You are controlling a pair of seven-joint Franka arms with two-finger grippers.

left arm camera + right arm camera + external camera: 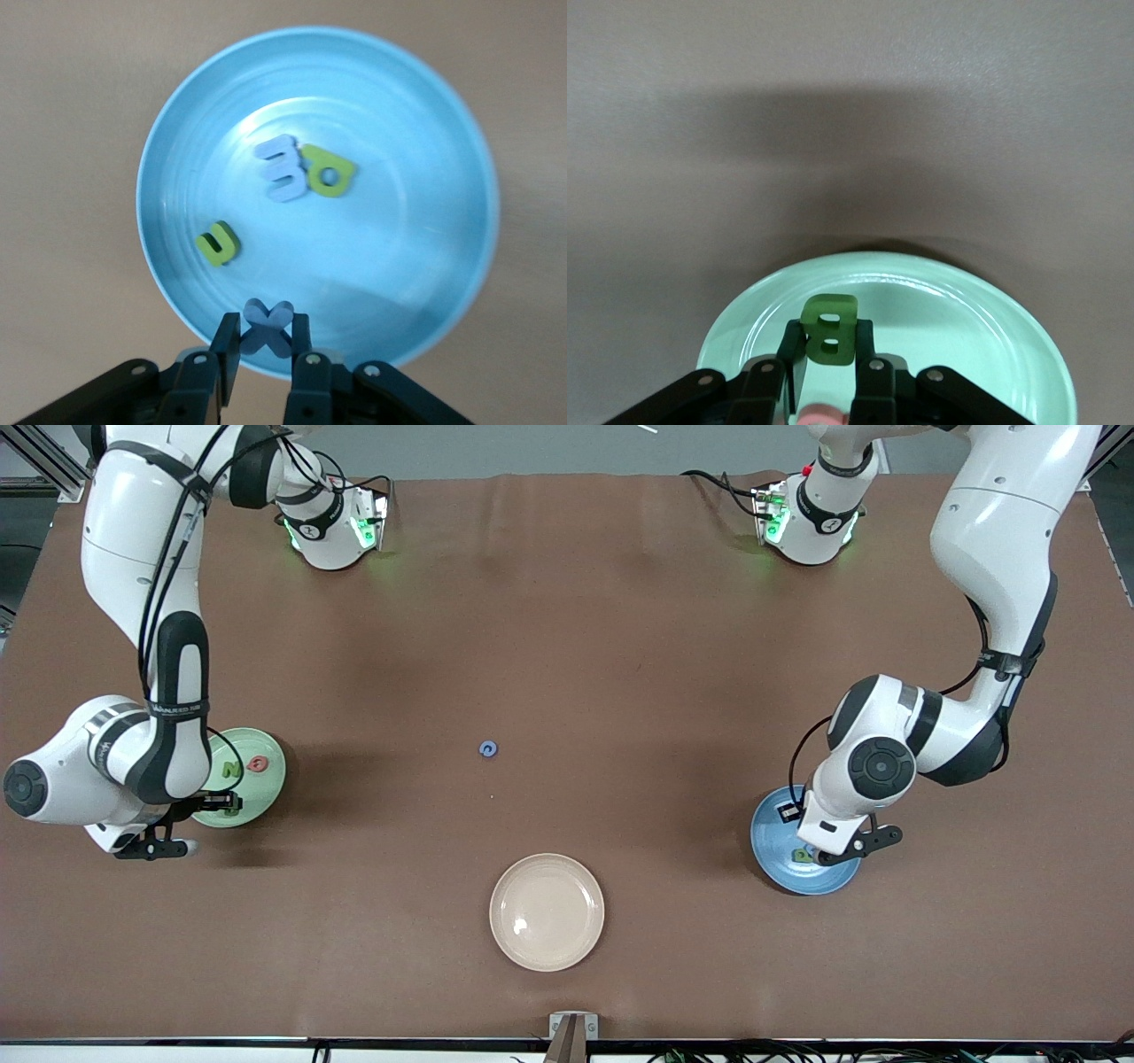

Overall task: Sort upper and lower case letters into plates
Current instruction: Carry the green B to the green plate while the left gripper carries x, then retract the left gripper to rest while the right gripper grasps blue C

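Observation:
My left gripper (266, 330) hangs over the edge of the blue plate (399, 257) and is shut on a blue letter x (267, 324). In that plate lie a lilac letter (282, 168), a green letter with a round hole (330, 170) and a green u (218, 243). Over the pale green plate (957, 323), my right gripper (829, 345) is shut on a dark green B (830, 328). The green plate (270, 779) holds a green N (232, 769) and a red letter (258, 763). One small blue letter (488, 749) lies alone mid-table.
A cream-beige plate (547, 911) with nothing in it sits near the front camera's edge of the table, between the two coloured plates. The blue plate (766, 841) is at the left arm's end, the green one at the right arm's end.

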